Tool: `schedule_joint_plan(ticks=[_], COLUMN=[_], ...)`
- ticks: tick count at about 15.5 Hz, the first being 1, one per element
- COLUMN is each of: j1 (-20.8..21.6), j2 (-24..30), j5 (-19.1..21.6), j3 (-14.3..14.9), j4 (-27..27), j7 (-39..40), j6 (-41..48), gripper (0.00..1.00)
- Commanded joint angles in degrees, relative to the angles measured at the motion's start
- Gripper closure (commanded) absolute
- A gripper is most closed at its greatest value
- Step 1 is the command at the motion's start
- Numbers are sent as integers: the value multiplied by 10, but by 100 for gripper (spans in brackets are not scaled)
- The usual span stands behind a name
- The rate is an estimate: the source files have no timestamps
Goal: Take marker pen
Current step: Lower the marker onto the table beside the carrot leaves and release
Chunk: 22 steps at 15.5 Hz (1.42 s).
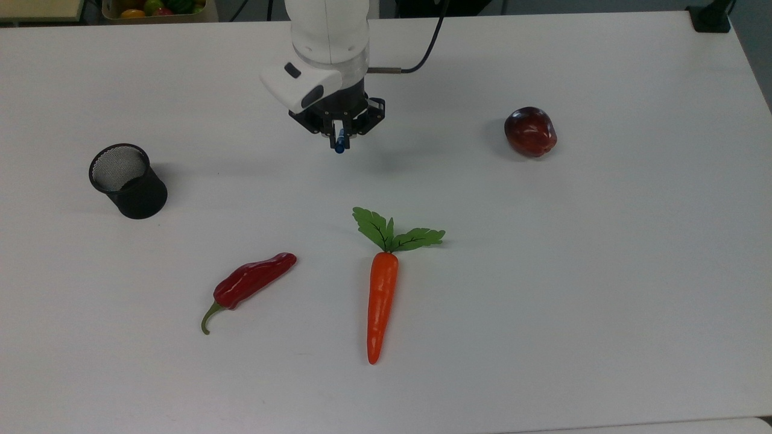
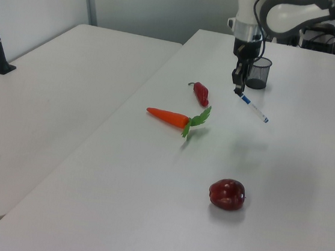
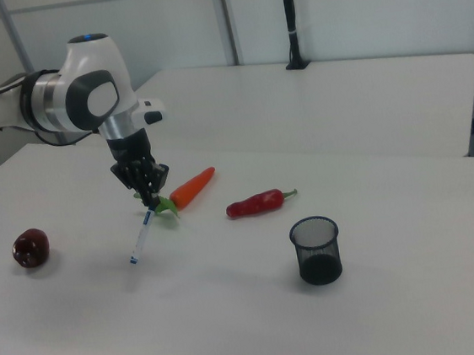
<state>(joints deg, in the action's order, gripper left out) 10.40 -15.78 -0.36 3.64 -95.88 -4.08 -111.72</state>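
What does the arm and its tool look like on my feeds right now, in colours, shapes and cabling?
The arm is glossy white with rounded link shells and dark grey bands at the joints; a small blue light sits on top of one joint in the right view. A black cable runs off near the wrist. The tool is black, compact and angular, under a white wedge-shaped flange with dark buttons.
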Motion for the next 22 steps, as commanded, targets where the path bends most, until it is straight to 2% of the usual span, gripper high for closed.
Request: schedule_joint_plan(ticks=[1, 4, 7, 8, 9, 10, 17, 22], j1=[3, 5, 5, 4, 5, 5, 9, 21], j2=[-16, -36, -37, -36, -36, -36, -1, 71], j5=[9, 8, 8, 8, 8, 7, -8, -26], j3=[2, 2, 2, 2, 2, 2, 2, 2], j4=[-3, -1, 0, 0, 1, 3, 17, 17], j7=[-4, -3, -2, -3, -4, -6, -9, -4], j6=[12, 12, 13, 14, 14, 18, 39, 98], gripper=[87, 86, 69, 54, 24, 0, 0, 0])
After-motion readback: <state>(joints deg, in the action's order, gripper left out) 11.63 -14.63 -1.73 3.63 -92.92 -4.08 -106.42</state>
